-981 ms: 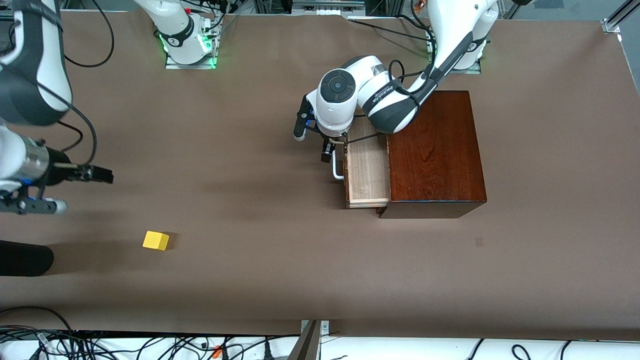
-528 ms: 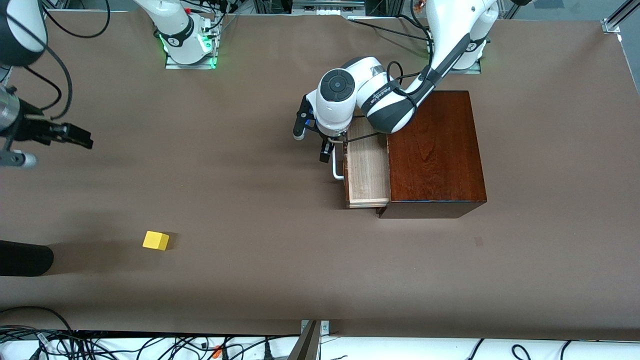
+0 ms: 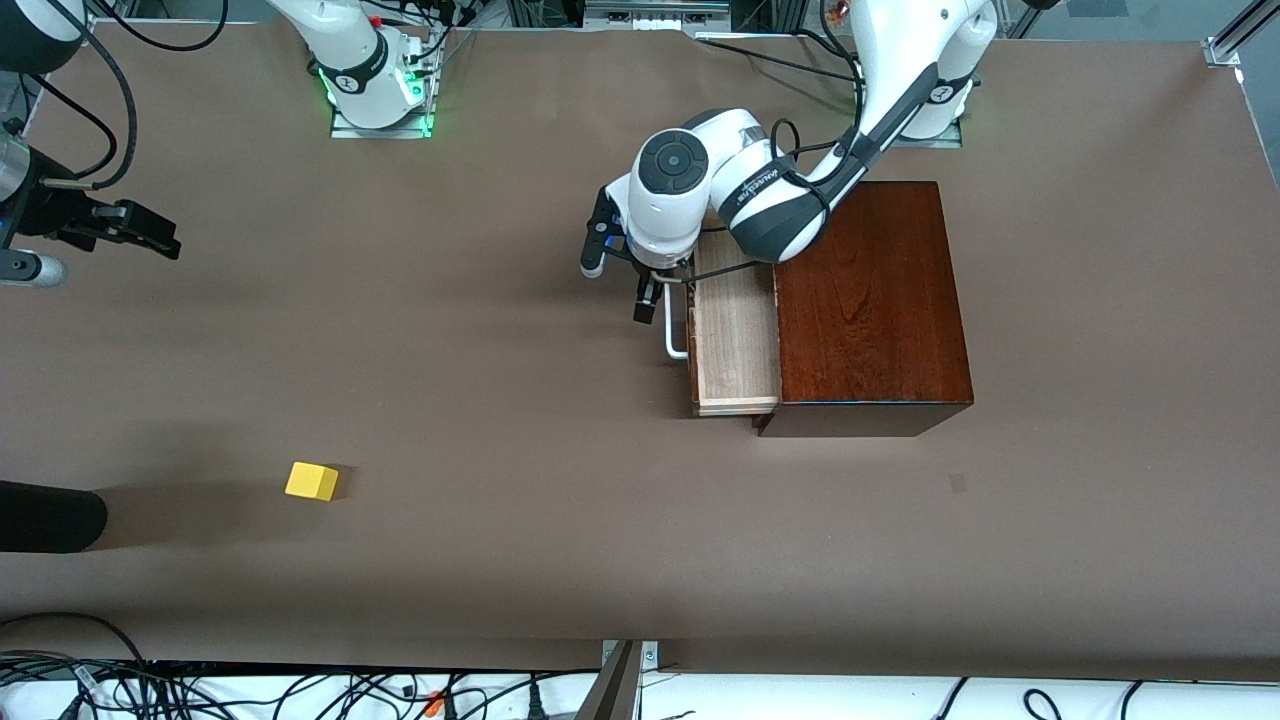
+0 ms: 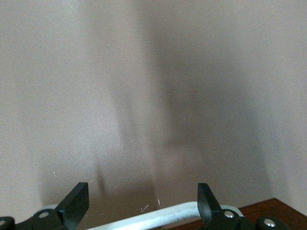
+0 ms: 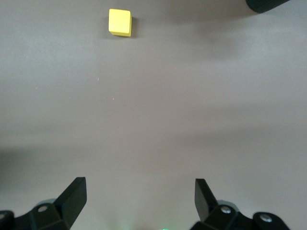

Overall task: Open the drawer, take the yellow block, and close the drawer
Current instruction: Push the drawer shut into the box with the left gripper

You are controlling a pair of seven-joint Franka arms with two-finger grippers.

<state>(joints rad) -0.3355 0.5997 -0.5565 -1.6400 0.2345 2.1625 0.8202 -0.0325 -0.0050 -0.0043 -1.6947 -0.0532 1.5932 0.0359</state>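
Observation:
The drawer (image 3: 737,340) of the dark reddish-brown wooden box (image 3: 870,300) stands partly pulled out, and the pale interior that shows holds nothing. Its white handle (image 3: 677,342) faces the right arm's end. My left gripper (image 3: 648,296) hovers at that handle, open. In the left wrist view the handle (image 4: 158,216) runs just under the gripper (image 4: 142,199), between the spread fingers. The yellow block (image 3: 312,481) lies on the table toward the right arm's end, nearer the front camera than the box. My right gripper (image 3: 150,232) is open over bare table. The block (image 5: 120,22) lies well away from the right gripper (image 5: 139,194).
A black rounded object (image 3: 45,516) lies at the table's edge beside the block, toward the right arm's end. It also shows in the right wrist view (image 5: 268,5). Cables run along the edge nearest the front camera. Brown tabletop stretches between the block and the drawer.
My right gripper has drawn back toward the robots' bases, away from the yellow block. My left gripper has shifted slightly at the handle. Drawer and block have not moved.

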